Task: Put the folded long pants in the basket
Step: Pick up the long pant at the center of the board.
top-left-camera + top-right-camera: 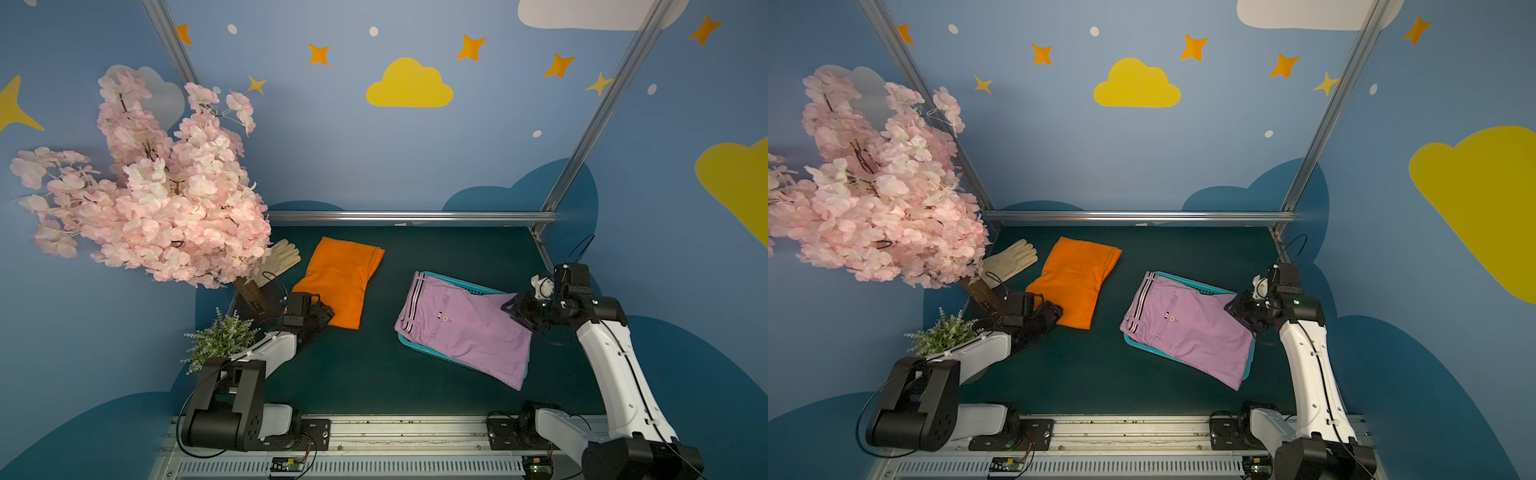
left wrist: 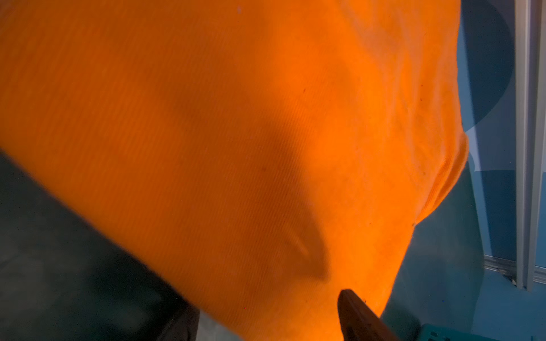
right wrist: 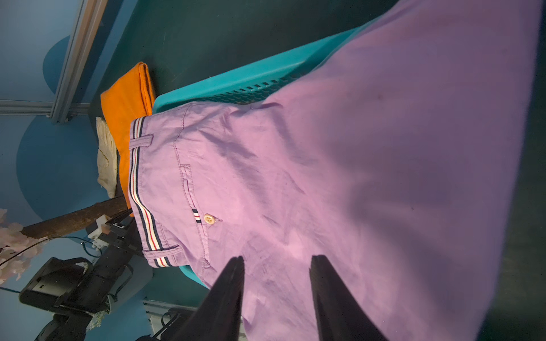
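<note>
At corner of orange pants (image 1: 338, 282) | left hand (image 1: 328, 312) low, grip unclear | right hand (image 1: 512, 311) half-open over lilac pants (image 1: 461, 328)

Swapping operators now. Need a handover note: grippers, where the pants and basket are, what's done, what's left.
Left gripper: at the near corner of the orange pants, which lie flat on the table; open or shut is unclear.
Right gripper: jaws apart over the lilac pants, nothing visibly pinched.
Lilac pants: draped over the basket, overhanging its near rim.
Done: lilac is on the basket.
Left: seat the lilac inside, then move the orange. Anything under the lilac is hidden.
</note>
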`<state>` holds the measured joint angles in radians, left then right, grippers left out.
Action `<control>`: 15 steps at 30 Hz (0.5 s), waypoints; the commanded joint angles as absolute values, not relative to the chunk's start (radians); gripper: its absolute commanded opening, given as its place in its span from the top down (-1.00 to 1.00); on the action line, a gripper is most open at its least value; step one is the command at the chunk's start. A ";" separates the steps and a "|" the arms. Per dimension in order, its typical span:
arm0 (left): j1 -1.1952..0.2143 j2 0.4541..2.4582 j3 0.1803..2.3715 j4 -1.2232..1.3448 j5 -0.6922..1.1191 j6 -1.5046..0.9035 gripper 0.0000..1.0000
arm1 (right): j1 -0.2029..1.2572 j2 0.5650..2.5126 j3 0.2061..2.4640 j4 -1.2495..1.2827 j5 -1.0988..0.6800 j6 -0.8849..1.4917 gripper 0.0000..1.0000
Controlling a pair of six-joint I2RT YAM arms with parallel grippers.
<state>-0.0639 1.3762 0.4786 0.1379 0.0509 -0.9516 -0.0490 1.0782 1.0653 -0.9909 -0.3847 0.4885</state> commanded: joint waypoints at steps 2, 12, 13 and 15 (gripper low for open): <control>-0.057 1.499 0.511 0.223 0.134 -0.948 -0.34 | -0.041 1.083 1.072 -0.986 -0.394 0.471 0.15; -0.049 1.473 0.510 0.118 0.220 -0.939 0.87 | -0.019 1.098 1.122 -0.934 -0.488 0.516 0.17; -0.051 1.455 0.506 0.086 0.225 -0.930 0.95 | -0.004 1.100 1.125 -0.902 -0.511 0.527 0.19; -0.051 1.413 0.496 0.016 0.258 -0.912 0.95 | 0.039 1.105 1.134 -0.827 -0.538 0.552 0.20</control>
<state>-0.0463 1.4605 0.5213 0.1749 0.1921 -0.9455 -0.0010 1.0988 1.0943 -0.9375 -0.4595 0.5190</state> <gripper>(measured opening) 0.057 0.399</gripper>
